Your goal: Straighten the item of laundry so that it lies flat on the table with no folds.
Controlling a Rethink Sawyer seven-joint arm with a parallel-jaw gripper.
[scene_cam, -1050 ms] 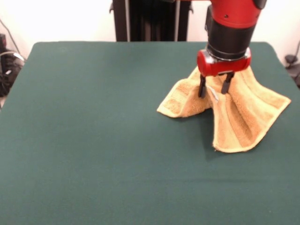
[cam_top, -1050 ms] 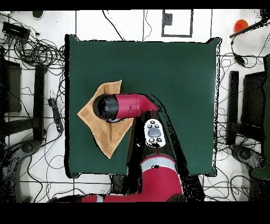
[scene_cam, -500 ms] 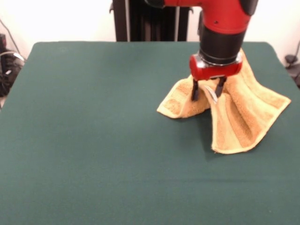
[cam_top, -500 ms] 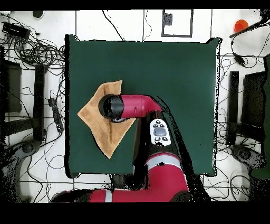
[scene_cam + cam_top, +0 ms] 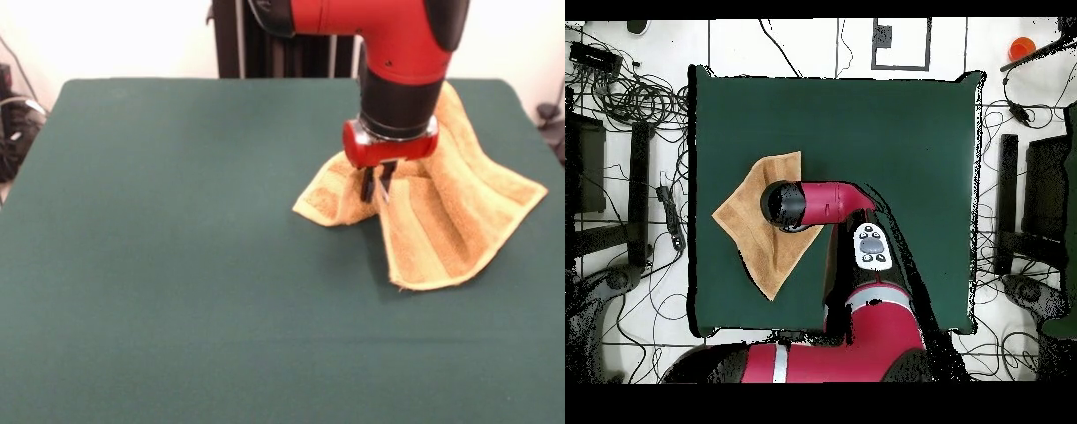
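Dark green table (image 5: 177, 265), and at its right side in the front view lies the golden-orange towel (image 5: 441, 221), rumpled, a ridge pinched up in the gripper (image 5: 377, 184), fingers closed on the cloth.

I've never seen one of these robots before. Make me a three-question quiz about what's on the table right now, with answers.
1. True or false: the towel lies perfectly flat on the table.
2. Multiple choice: the gripper has its jaws (a) spread wide above bare cloth, (b) closed on a raised fold of the towel, (c) out of sight.
3. Fill in: the table covering is dark ____.

Key:
1. False; it peaks up at the jaws.
2. b
3. green
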